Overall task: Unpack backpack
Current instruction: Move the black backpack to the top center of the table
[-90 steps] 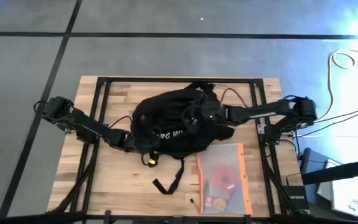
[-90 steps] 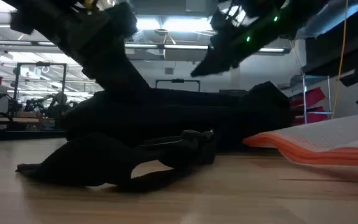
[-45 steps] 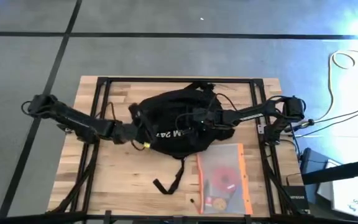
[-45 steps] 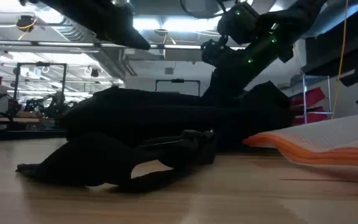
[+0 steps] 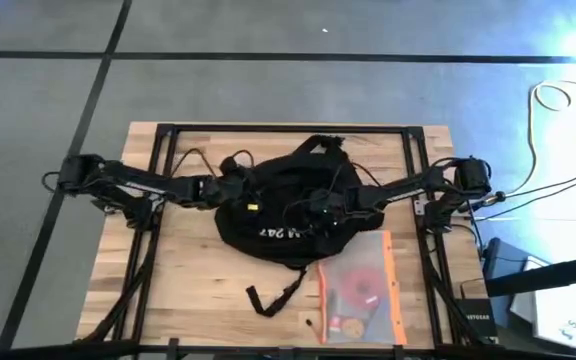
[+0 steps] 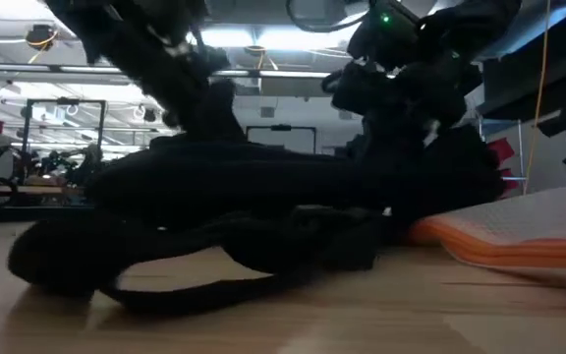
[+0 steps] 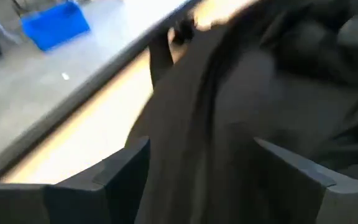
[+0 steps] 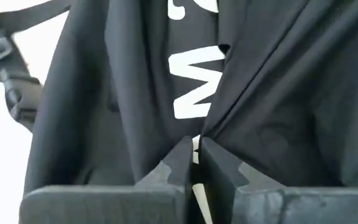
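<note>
The black backpack lies in the middle of the table, its white lettering facing up, one loose strap trailing toward the near edge. My left gripper is at the bag's left part, with a yellow tag on the gripper, open over bag fabric with the fingers set wide. My right gripper is on the bag's right part next to the lettering, shut on fabric. In the low view both arms come down onto the backpack. My left gripper is open and empty, with the backpack's fabric beyond its two widely set fingers. It comes slanting down from the table's left. The view is blurred; which part of the bag this is cannot be told. My right gripper pinches a small fold of the backpack's outer fabric between its fingertips, right beside the white letter M. It comes slanting down from the table's right. Creases run out from the pinch, so the fabric there is drawn taut; the bag rests on the table.
A clear pouch with orange edges holding red items lies on the table just near-right of the backpack; it also shows in the low view. Black frame rails run along the table's sides. Bare wood at the near left.
My left gripper has moved toward the far edge and to the right, and is open over the bag. My right gripper has come down toward the near edge onto the lettering and shut on fabric. The backpack has shifted toward the near edge.
</note>
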Motion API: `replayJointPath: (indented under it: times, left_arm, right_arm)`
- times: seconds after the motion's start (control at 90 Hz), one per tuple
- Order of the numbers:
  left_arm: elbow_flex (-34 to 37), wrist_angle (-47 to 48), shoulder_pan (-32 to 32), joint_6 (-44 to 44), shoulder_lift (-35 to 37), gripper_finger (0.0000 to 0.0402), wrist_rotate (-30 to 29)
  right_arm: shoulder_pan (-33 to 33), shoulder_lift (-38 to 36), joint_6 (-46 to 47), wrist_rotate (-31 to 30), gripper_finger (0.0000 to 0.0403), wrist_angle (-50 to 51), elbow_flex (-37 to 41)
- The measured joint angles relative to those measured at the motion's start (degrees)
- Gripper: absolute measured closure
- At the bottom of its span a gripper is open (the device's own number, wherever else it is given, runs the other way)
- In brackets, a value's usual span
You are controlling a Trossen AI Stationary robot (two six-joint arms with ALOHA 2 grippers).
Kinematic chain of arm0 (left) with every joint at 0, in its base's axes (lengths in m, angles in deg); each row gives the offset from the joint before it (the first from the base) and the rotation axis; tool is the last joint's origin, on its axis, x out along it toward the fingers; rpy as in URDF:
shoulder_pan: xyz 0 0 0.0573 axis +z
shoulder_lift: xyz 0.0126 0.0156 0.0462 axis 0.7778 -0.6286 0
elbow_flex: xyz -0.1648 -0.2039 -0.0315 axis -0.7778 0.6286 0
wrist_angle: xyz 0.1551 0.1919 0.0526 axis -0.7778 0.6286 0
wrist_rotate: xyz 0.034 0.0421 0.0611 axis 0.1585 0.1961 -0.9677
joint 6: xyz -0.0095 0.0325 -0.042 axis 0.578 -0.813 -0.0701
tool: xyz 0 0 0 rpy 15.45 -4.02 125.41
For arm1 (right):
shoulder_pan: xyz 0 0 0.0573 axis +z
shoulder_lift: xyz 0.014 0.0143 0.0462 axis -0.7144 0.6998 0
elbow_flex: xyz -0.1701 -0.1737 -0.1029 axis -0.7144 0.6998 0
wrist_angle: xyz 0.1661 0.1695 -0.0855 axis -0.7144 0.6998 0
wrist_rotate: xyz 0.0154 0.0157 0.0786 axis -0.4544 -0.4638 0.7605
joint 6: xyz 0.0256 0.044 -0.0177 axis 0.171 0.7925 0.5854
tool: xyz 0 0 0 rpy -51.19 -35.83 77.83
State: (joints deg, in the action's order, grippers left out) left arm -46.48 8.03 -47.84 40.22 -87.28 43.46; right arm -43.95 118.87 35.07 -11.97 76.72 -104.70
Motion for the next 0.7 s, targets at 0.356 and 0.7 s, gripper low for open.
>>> replayJointPath:
  times: [0.356,0.7]
  left_arm:
    - [-0.07,-3.99,-5.11,7.16,-12.11,0.0144,5.09]
    - [-0.04,-6.05,-8.19,7.88,-13.79,0.0144,2.32]
  right_arm:
    - [-0.37,-10.13,-7.38,-1.18,0.0388,1.02,0.07]
    - [-2.70,-14.61,-18.11,-30.40,0.0388,8.21,0.07]
